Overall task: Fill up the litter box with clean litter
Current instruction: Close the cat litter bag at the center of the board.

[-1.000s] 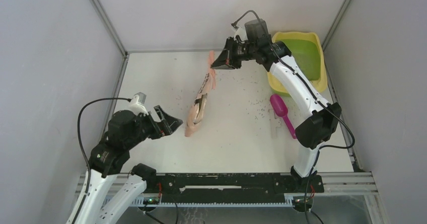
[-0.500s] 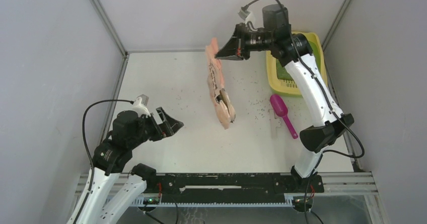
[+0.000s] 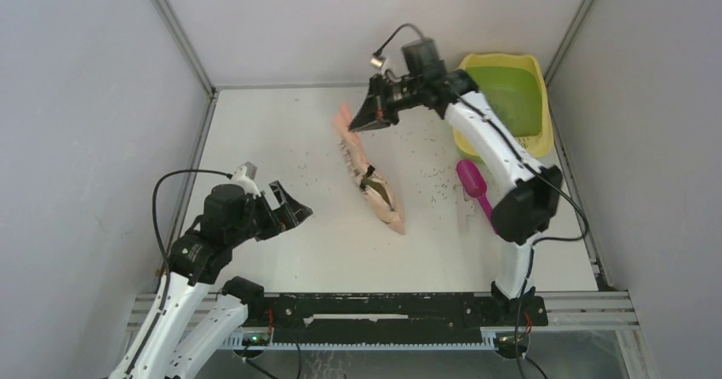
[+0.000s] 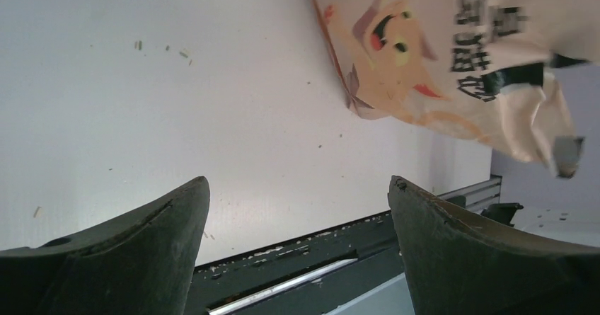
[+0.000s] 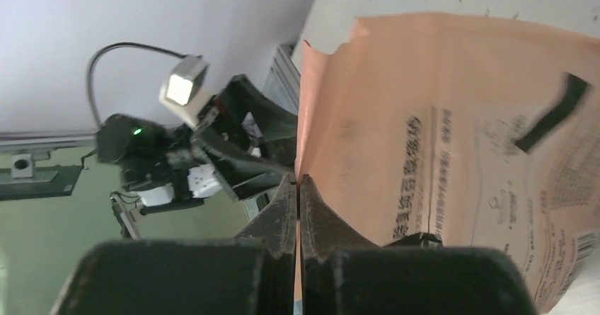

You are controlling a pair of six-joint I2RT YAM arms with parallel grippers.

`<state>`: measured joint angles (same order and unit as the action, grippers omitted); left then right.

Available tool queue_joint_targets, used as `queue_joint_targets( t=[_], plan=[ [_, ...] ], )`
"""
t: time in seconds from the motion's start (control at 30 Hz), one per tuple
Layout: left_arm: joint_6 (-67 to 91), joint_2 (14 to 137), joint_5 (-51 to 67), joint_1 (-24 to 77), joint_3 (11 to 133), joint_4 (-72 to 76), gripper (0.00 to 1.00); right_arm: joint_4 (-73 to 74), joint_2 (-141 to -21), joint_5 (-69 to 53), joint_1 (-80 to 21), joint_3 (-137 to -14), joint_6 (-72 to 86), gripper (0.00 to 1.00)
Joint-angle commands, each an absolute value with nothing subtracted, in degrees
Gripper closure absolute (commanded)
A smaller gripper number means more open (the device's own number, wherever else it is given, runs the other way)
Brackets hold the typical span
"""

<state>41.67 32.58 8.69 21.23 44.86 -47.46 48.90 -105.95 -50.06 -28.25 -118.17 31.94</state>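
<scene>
Two tools: the right tool (image 3: 356, 125) is clamped together on the top edge of the peach-pink bag (image 3: 375, 187); the left tool (image 3: 299, 211) is spread wide apart, nothing held.
Grip: the bag's edge is pinched flat between the jaws, seen close from the right wrist.
Bag: slanted from that tool toward the middle of the desk (image 3: 272, 132), print showing.
Left side: the left tool is held over the near left, well apart from the bag.
Grains: the litter (image 3: 434, 193) is scattered across the desk, mostly between bag and magenta scoop (image 3: 473, 183).
Far right corner: the litter box (image 3: 502, 59) is parked there, green basin up, partly behind the right arm.
</scene>
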Motion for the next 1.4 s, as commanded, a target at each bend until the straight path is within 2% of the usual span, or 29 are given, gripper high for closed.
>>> queue_joint_targets(
  t=[0.0,0.17,0.2,0.23,0.33,0.47,0.63,0.83,1.1,1.23,1.37],
  plan=[
    [44.1,35.8,7.9,20.9,39.5,-41.8,0.00,40.7,-114.5,-52.3,-30.3,-114.2,31.0,1.00],
    [42.7,45.7,7.8,21.2,37.0,-36.9,0.00,37.6,-117.6,-55.2,-30.8,-115.2,31.1,0.98],
    [42.9,46.7,8.2,21.4,36.5,-35.1,0.00,38.2,-117.0,-55.8,-30.7,-116.0,30.3,0.83],
    [43.2,47.5,8.4,21.4,36.3,-33.9,0.00,39.0,-116.3,-56.2,-30.5,-116.3,29.2,0.76],
    [43.5,49.5,8.7,21.6,36.6,-31.9,0.00,42.0,-112.7,-54.1,-29.0,-114.8,25.9,0.64],
    [42.4,51.6,8.8,21.6,38.9,-32.4,0.00,39.6,-103.5,-49.8,-25.0,-104.0,25.6,0.53],
    [43.3,51.4,9.0,22.0,39.7,-32.2,0.00,34.0,-90.0,-43.3,-21.8,-82.7,27.6,0.53],
    [47.5,49.4,8.4,24.0,37.0,-28.1,0.00,35.4,-86.5,-39.7,-26.6,-71.5,25.9,0.56],
    [51.6,50.0,6.2,27.6,35.2,-23.3,0.00,24.1,-95.1,-40.4,-39.6,-66.1,33.0,0.59],
    [51.8,49.8,6.0,28.0,35.2,-23.1,0.00,19.1,-90.9,-40.2,-37.7,-60.4,36.1,0.59],
    [51.6,49.6,6.0,28.0,35.4,-23.2,0.00,23.7,-85.0,-39.8,-32.3,-59.6,33.5,0.59]
  ],
)
